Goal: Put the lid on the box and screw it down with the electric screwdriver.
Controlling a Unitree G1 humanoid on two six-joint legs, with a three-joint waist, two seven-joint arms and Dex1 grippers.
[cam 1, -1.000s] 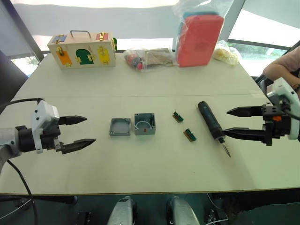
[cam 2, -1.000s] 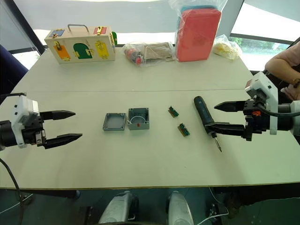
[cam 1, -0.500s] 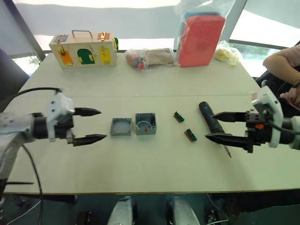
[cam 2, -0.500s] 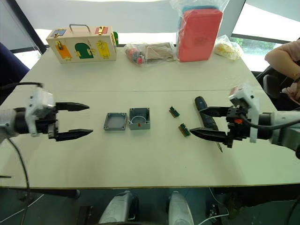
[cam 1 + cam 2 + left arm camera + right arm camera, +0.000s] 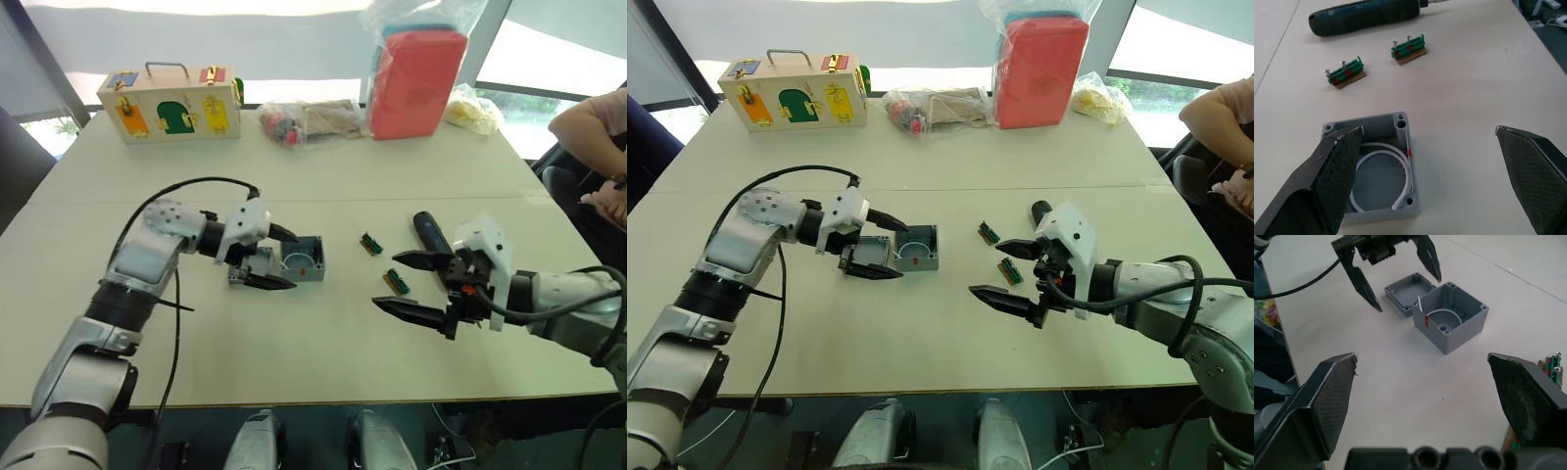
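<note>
The grey box (image 5: pixel 306 260) stands open-topped at mid-table, a white wire inside and a red mark on its outer wall. Close beside it lies the shallow grey lid (image 5: pixel 1409 293), rim up. My left gripper (image 5: pixel 278 258) is open and hovers at the lid, one finger on each side of it, its tips reaching the box's near wall (image 5: pixel 1374 128); I cannot tell whether it touches. The black electric screwdriver (image 5: pixel 427 231) lies on the table to the right, partly behind my right gripper (image 5: pixel 385 279). That gripper is open, holds nothing, and hovers left of the screwdriver.
Two small green connector blocks (image 5: pixel 370 243) (image 5: pixel 396 282) lie between box and screwdriver. Along the far edge are a wooden latch box (image 5: pixel 174 104), clear bags (image 5: pixel 309 119) and a red case in plastic (image 5: pixel 416 83). A person's arm (image 5: pixel 588 119) is at the right edge.
My left arm has swung right, bringing its open gripper over the lid beside the box. My right gripper has moved left, past the screwdriver toward the green blocks. Nothing was grasped.
</note>
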